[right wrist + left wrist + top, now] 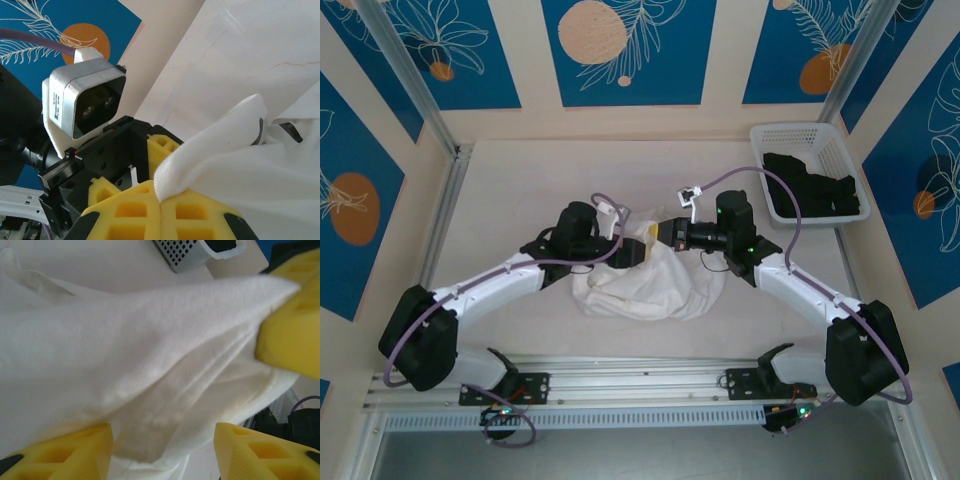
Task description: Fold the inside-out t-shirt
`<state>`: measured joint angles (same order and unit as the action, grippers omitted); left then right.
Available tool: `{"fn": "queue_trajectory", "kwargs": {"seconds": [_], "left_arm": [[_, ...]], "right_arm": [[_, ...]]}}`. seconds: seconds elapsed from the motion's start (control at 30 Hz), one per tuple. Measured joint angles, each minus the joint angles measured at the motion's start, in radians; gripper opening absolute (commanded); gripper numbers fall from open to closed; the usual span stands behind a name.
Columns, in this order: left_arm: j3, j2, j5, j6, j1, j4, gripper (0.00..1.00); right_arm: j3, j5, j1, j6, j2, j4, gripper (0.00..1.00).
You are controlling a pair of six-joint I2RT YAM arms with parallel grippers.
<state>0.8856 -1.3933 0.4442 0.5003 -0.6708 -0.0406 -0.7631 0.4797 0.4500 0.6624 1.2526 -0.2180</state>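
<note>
Crumpled thin white cloth t-shirt (650, 288) lies long from 9 to 3 o'clock. The yellow-fingered right gripper (160, 200) pinches its 12 o'clock edge; the left gripper (162, 442) stands open beside it.

A white basket (800, 135) is set at the far right corner of the table (520, 200), and a black garment (810, 185) is held in it. The walls are covered with blue leaf-patterned panels (660, 60).

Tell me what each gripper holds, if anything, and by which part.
The right gripper is shut on the inside-out t-shirt, pinching a bunched fold; hem or sleeve cannot be told. The left gripper stands open around the cloth, holding nothing.
</note>
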Motion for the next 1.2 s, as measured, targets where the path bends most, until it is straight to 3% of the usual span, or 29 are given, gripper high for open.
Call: {"fn": "queue_trajectory", "kwargs": {"seconds": [0.07, 0.23, 0.4, 0.67, 0.8, 0.87, 1.07, 1.2], "left_arm": [[0.011, -0.012, 0.0, 0.001, 0.0, -0.005, 0.45], [0.018, -0.016, 0.0, 0.005, 0.0, -0.005, 0.19], [0.023, -0.004, 0.0, -0.011, 0.0, 0.005, 0.0], [0.063, 0.066, -0.027, -0.07, 0.0, 0.107, 0.0], [0.102, 0.112, -0.047, -0.091, 0.0, 0.183, 0.0], [0.132, 0.131, -0.057, -0.091, 0.0, 0.23, 0.0], [0.253, 0.185, -0.084, -0.069, -0.008, 0.334, 0.0], [0.306, 0.203, -0.13, -0.064, -0.015, 0.394, 0.0]], "right_arm": [[0.008, 0.0, -0.002, 0.0, -0.005, -0.001, 0.0], [0.014, -0.001, -0.008, 0.0, -0.014, -0.002, 0.0], [0.014, -0.008, -0.013, -0.001, -0.021, 0.001, 0.0], [0.01, -0.03, 0.003, -0.028, -0.023, 0.017, 0.0], [-0.028, -0.108, 0.04, -0.099, -0.034, 0.114, 0.19], [-0.071, -0.187, 0.073, -0.147, -0.035, 0.191, 0.26], [-0.189, -0.633, 0.264, -0.312, -0.105, 0.422, 0.42], [-0.09, -0.716, 0.366, -0.408, -0.278, 0.39, 0.5]]}}
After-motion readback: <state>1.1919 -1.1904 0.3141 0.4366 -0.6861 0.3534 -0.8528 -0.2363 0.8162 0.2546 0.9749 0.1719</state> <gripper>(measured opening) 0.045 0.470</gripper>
